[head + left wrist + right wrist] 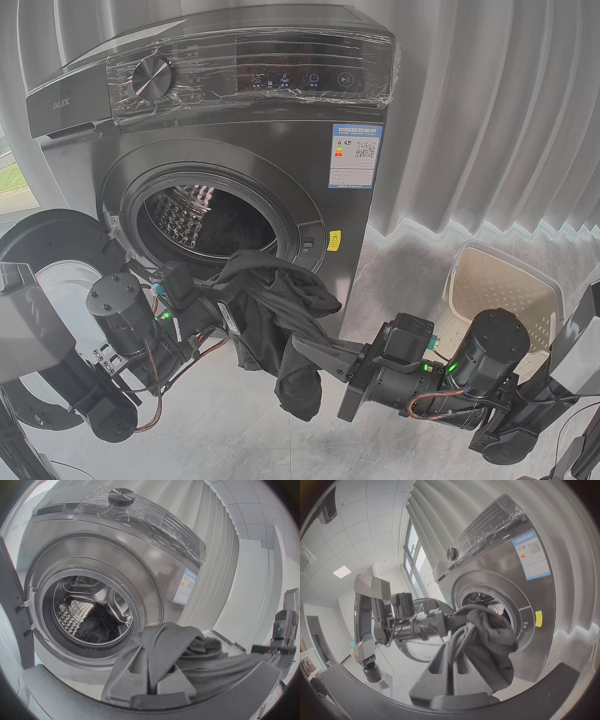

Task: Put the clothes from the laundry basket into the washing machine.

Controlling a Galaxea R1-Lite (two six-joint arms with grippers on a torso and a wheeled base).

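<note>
At the left of the washing machine its door stands open. Before the opening our left tool is clenched on a dark garment that drapes just below the rim, outside the drum, where other dark clothes lie. Our right tool grips the same garment lower down. The laundry basket sits right of the machine.

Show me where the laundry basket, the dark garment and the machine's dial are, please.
laundry basket (pixel 500 281): head view, on its perforated inner wall.
dark garment (pixel 269 306): head view, on the bunched middle of the cloth.
dial (pixel 152 79): head view, on its round face.
</note>
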